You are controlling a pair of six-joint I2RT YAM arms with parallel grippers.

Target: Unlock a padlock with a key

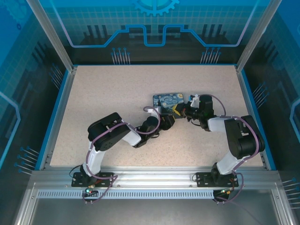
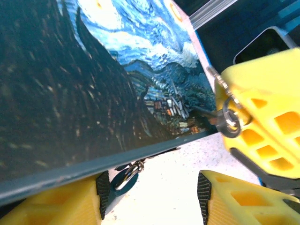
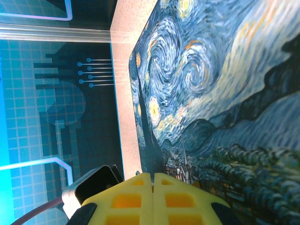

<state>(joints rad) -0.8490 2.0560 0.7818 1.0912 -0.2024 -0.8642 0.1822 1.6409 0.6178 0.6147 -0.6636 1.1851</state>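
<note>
The painted box [image 1: 166, 100] lies right of the middle of the bench [image 1: 103, 103], and both arms meet at its near edge. The left gripper [image 1: 168, 121] comes from the near left. In the left wrist view its jaws are spread, one on each side of the gap under the box's edge. The padlock [image 2: 123, 180], small and dark with a pale spot, hangs at that edge just beside the left-hand finger [image 2: 51, 204]. The right gripper [image 1: 177, 110] sits at the box's near right corner. Its jaws are pressed together, pinching the key [image 2: 224, 101], whose ring [image 2: 230, 122] hangs beside the box edge.
</note>
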